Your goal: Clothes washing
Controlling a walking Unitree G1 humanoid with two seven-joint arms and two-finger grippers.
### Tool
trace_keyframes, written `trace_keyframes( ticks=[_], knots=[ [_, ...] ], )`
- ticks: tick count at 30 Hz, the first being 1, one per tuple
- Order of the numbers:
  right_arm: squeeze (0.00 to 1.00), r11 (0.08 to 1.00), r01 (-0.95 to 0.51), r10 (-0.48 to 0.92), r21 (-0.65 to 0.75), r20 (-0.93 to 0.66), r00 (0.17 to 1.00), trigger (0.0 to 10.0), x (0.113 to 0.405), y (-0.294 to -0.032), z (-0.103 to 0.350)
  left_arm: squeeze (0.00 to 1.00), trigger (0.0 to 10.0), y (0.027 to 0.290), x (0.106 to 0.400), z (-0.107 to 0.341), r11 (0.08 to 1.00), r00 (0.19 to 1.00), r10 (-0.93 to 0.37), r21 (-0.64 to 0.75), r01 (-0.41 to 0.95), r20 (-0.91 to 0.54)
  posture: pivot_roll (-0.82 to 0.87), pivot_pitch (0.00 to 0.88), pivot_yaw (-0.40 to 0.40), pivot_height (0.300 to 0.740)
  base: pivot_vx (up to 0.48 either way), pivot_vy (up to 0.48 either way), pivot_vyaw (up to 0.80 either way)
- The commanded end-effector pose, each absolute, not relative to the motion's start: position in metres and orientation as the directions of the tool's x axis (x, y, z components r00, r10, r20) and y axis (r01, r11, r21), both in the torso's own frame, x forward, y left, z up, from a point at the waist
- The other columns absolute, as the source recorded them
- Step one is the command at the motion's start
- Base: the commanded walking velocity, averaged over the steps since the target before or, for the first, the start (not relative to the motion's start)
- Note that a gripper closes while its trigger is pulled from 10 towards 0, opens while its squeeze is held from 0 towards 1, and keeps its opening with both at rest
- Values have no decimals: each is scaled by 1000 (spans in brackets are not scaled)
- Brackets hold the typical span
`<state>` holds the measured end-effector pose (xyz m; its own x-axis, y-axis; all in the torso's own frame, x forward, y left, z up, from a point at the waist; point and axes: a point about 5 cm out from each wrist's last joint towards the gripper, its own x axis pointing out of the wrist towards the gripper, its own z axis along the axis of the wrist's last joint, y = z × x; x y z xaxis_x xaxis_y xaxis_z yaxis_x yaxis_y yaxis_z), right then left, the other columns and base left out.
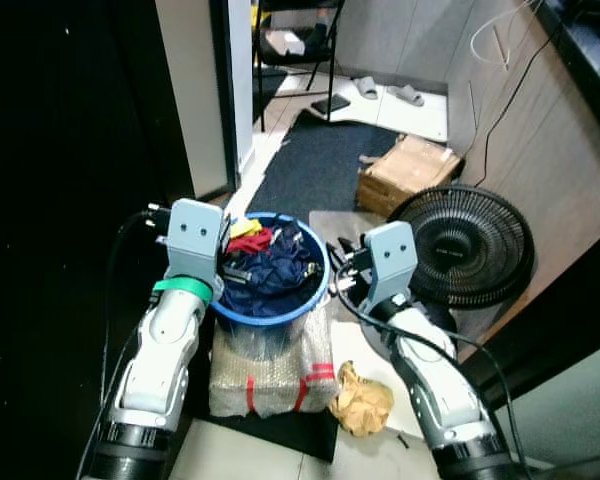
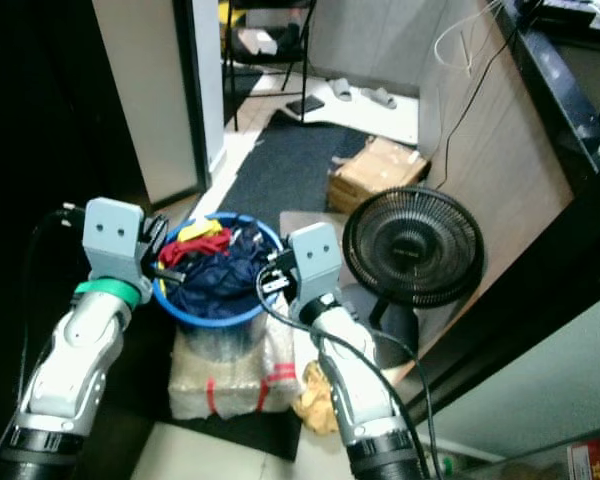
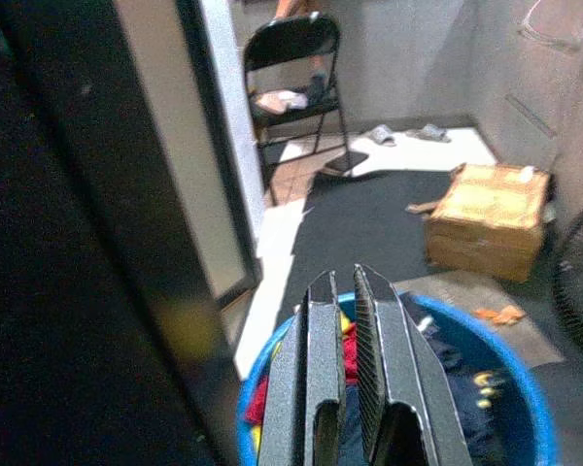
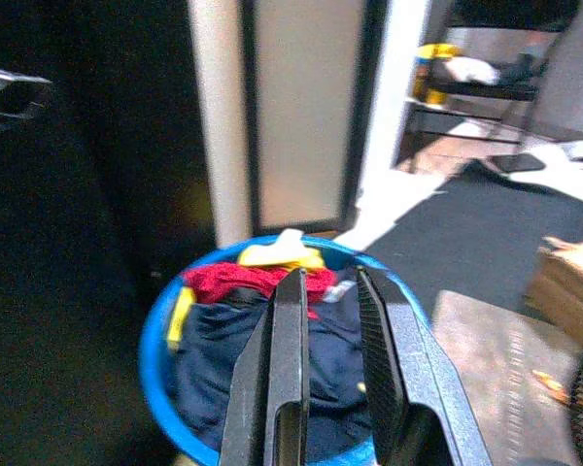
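We see the left tool (image 3: pixel 345 291) w/ its two long dark grey fingers nearly pressed together, only a thin slit between them, nothing pinched. It hovers at the left rim of the round blue plastic laundry basket (image 1: pixel 315 290), mid-frame in the head views. The right tool (image 4: pixel 330 291) is a bit more spread, a narrow gap, also pinching nothing; it sits at the basket's right rim, pointing in over the load.

The basket holds the dark navy clothes (image 1: pixel 270 275), w/ a red garment (image 1: pixel 252 240) and a yellow garment (image 1: pixel 244 227) at the back edge. The navy cloth carries small yellow print, too blurred to read. No other writing is legible.

The basket stands on a bubble-wrapped parcel w/ red tape (image 1: pixel 270 375), on the floor. A crumpled brown paper wad (image 1: pixel 360 400) lies lower right of the parcel. A black round floor fan (image 1: pixel 465 245) stands just right of the right arm. A brown cardboard box (image 1: pixel 408 172) sits behind the fan, on the edge of a dark grey floor mat (image 1: pixel 320 165). A black folding chair (image 3: pixel 296 73) and grey slippers (image 1: pixel 390 92) are near the top of the frame.
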<state>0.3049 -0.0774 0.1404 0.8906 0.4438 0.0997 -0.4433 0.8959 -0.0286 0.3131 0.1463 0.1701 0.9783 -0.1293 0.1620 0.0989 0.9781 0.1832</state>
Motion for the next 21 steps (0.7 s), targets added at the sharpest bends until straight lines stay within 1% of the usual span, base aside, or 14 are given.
trace_keyframes(
  ticks=[1,21],
  knots=[
    [0,901,-432,433,-35,73,898,10000,305,-83,135,0,10000,144,313,165,978,981,-131,180,105,143,-8,8,-3,740,300,0,0],
    [0,902,-431,433,-39,71,899,10000,305,-83,135,0,10000,144,313,165,979,981,-128,178,102,143,-9,8,-4,740,297,0,0]
  ],
)
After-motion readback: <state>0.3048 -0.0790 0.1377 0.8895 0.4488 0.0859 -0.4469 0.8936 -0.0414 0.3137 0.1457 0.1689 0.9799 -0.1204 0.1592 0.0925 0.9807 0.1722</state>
